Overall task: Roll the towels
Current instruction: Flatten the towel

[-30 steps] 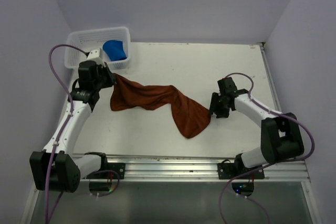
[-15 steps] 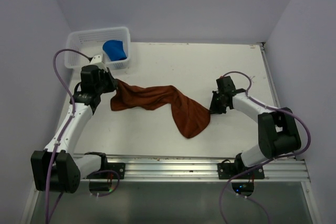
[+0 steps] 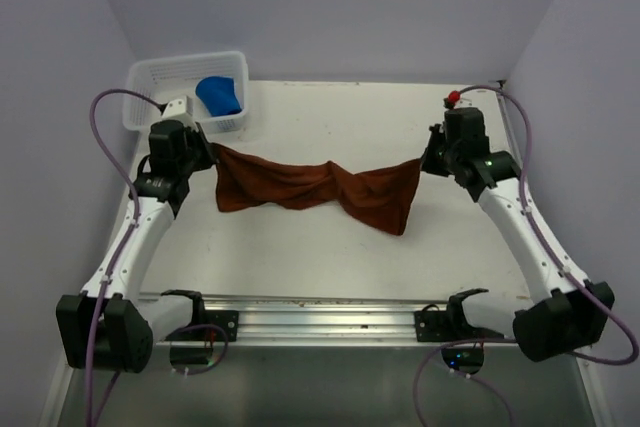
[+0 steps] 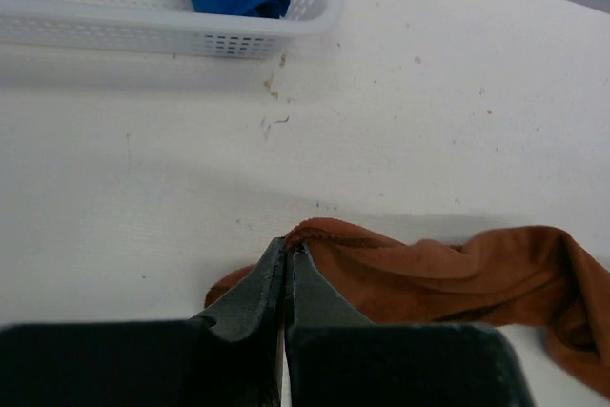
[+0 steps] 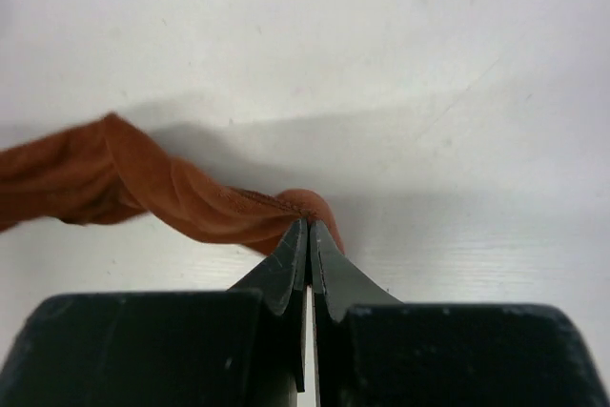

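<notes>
Rust-brown towel strung between both arms, left gripper clamped on one corner, right gripper pinching the other, blue towel in white basket

White links, black joints and purple cables are seen on the left arm and right arm, a red cap at two o'clock.
</notes>
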Controlling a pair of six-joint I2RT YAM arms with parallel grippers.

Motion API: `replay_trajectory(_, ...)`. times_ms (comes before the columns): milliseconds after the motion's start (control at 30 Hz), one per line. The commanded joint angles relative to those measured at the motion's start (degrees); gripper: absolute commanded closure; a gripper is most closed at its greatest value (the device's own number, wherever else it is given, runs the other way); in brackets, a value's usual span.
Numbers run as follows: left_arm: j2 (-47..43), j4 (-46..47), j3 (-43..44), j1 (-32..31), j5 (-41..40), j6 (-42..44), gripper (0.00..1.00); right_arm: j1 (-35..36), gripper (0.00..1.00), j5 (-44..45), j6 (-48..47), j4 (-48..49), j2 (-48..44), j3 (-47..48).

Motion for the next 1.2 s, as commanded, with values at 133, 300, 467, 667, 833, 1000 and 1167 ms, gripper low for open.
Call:
replay_trajectory(133, -8.5, 1.3, 3.3, 0.5, -6.7, -0.1, 1.00, 0.1, 1.00, 6.9, -4.3, -9.6, -11.5, 7.6)
replay_trajectory(300, -17.4, 1.9, 0.6, 0.5, -9.0, -0.5, 1.00, 0.0, 1.00, 10.2, -4.6, -13.0, -16.9, 8.5)
replay_trajectory(467, -24.9, 2.4, -2.1, 0.4, -10.1, 0.7, 1.00, 0.0, 1.00, 10.9, -3.5, -15.7, -19.8, 8.9)
replay_trajectory(667, -27.3, -4.5, -1.0, 0.5, -15.8, 0.3, 1.00, 0.0, 1.00, 10.1, -1.1, -18.7, -22.1, 11.1)
replay_trajectory(833, -31.4, -7.3, -1.8, 0.5, -20.4, -3.3, 1.00, 0.0, 1.00, 11.5, -0.6, -22.7, -23.8, 14.5)
replay_trajectory(1000, -35.3, -11.2, -1.7, 0.5, -20.8, -10.2, 1.00, 0.0, 1.00, 13.4, -0.6, -27.3, -26.7, 16.7)
replay_trajectory(1167, -38.4, -18.0, 0.4, 0.4, -23.9, -16.0, 1.00, 0.0, 1.00, 16.1, 0.7, -31.6, -29.6, 16.7)
